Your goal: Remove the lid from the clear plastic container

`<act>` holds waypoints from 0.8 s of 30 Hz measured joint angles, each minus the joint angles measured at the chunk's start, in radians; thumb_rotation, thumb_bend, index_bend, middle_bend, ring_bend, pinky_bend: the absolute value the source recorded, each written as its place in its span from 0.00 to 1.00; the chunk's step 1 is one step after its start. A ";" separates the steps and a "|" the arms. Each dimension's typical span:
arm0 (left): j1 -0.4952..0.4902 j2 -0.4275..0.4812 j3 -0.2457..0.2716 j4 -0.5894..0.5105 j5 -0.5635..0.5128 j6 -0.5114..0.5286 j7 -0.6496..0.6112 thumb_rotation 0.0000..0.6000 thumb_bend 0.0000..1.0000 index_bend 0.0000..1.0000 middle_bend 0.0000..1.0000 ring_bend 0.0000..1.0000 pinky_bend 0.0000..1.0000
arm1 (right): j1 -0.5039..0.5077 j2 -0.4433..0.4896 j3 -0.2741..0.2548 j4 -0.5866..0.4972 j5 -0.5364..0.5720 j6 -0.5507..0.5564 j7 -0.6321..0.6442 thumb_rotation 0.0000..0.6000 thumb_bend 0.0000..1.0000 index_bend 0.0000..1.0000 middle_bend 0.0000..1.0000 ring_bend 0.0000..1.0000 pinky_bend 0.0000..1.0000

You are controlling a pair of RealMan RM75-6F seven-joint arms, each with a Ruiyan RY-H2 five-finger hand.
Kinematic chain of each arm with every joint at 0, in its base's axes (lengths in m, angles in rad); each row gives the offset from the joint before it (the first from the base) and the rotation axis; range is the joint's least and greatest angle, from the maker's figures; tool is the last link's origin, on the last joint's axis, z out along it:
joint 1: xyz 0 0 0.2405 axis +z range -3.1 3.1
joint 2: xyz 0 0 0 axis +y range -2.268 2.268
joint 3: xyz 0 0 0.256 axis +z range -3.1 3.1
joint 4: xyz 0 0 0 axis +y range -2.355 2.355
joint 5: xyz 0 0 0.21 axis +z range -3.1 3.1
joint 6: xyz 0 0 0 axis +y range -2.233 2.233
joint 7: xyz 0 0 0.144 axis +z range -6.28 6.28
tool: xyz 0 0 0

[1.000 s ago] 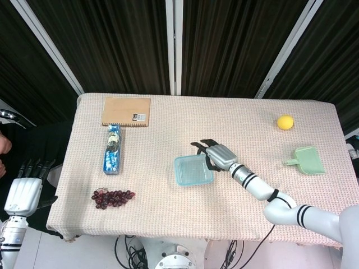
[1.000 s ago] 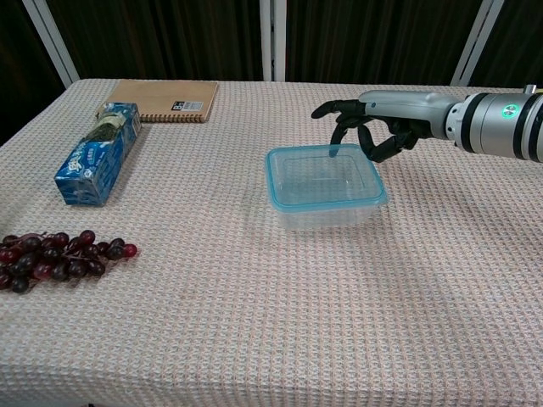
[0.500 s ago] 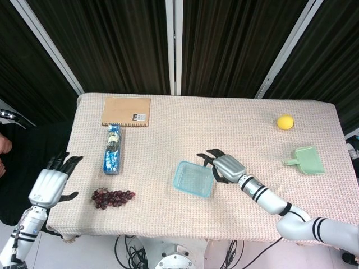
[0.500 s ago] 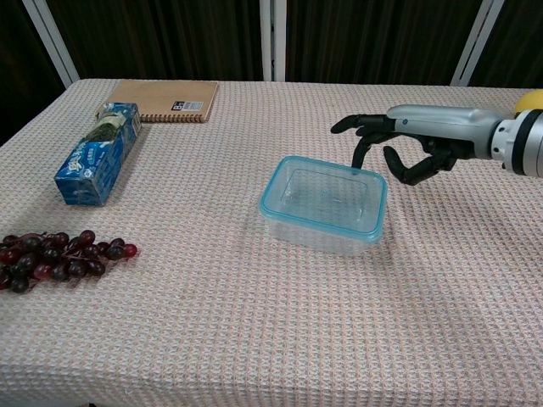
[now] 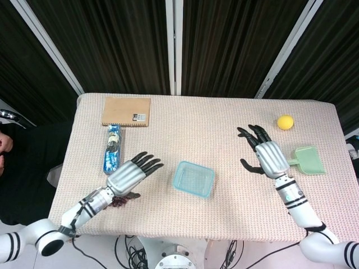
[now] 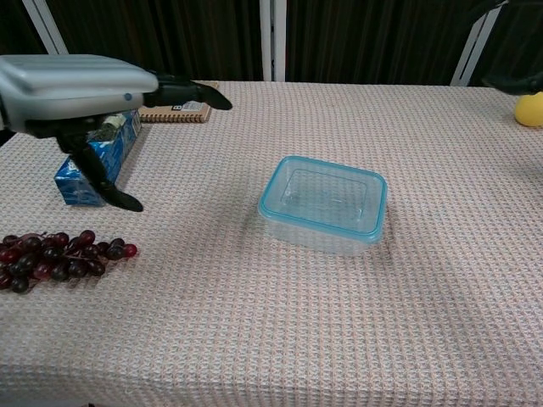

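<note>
The clear plastic container (image 5: 194,179) (image 6: 323,203) with its light-blue lid on top sits near the table's middle, slightly turned. My left hand (image 5: 130,175) (image 6: 81,91) hovers to its left with fingers spread, holding nothing, above the grapes. My right hand (image 5: 265,154) is lifted to the container's right, fingers apart and empty; in the chest view only a dark fingertip shows at the top right edge.
A blue snack packet (image 5: 113,148) (image 6: 95,153) and a brown notebook (image 5: 126,111) lie at the back left. Dark grapes (image 6: 51,259) lie at the front left. A yellow ball (image 5: 285,121) (image 6: 529,109) and a green dustpan (image 5: 307,159) are at the right.
My right hand has let the container go and drawn back to the right and up. My left hand has swung in over the table toward the container. The container stays where it was pushed.
</note>
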 measured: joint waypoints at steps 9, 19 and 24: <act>-0.186 -0.110 -0.057 -0.010 -0.351 -0.119 0.182 1.00 0.00 0.00 0.00 0.00 0.01 | -0.050 0.019 -0.012 -0.007 -0.044 0.049 0.015 1.00 0.23 0.00 0.21 0.01 0.00; -0.412 -0.227 -0.029 0.039 -0.765 -0.079 0.418 1.00 0.00 0.00 0.00 0.00 0.01 | -0.068 0.002 -0.020 0.038 -0.064 0.051 0.066 1.00 0.22 0.00 0.21 0.01 0.00; -0.512 -0.269 -0.009 0.080 -0.952 -0.040 0.481 1.00 0.00 0.00 0.00 0.00 0.02 | -0.072 -0.006 -0.023 0.054 -0.067 0.045 0.080 1.00 0.22 0.00 0.21 0.01 0.00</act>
